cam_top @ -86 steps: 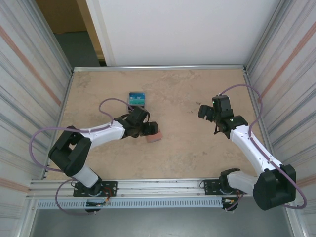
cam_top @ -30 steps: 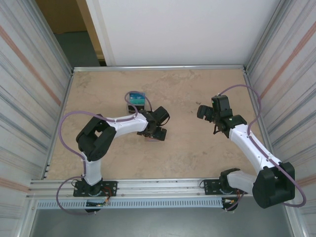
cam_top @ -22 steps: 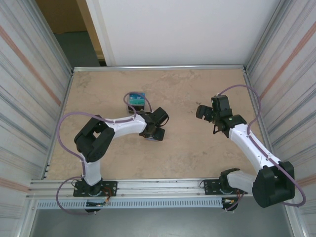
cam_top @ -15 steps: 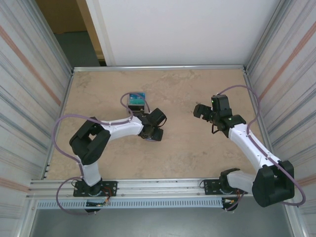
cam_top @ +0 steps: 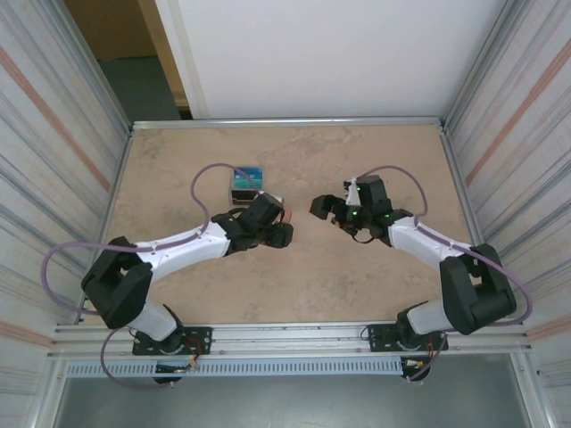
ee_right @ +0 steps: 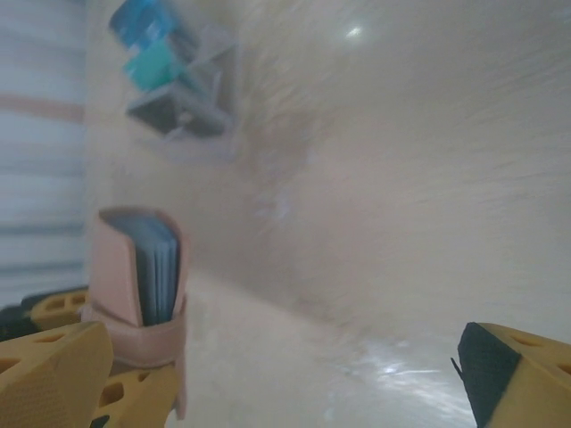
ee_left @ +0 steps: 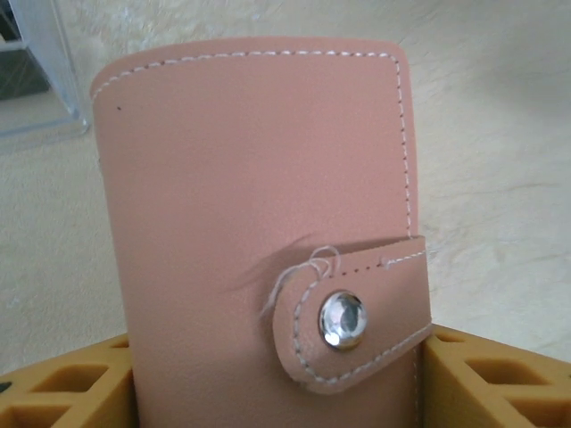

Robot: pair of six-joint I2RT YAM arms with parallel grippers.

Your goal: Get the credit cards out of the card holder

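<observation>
The left gripper (cam_top: 279, 228) has its jaws closed part-way onto the lower end of the card holder (ee_left: 250, 178), which stands upright between the two yellow pads with its salmon-pink outer face toward the left wrist camera. The snap tab (ee_left: 357, 312) lies across the front edge with its metal stud pressed home, so the holder is fastened. In the right wrist view the holder's open side shows a stack of bluish credit cards (ee_right: 157, 267) tucked inside. The right gripper (ee_right: 281, 357) is level with the holder and near it, its jaws spread as wide as they go and holding nothing. Further back on the table (cam_top: 357, 285) stands a dark stand (cam_top: 246, 184) with blue and teal cards in it, apart from both arms. By my reading the task is at its beginning: the holder is gripped and presented, but unsnapping the tab, opening the fold and drawing the cards out all remain.
</observation>
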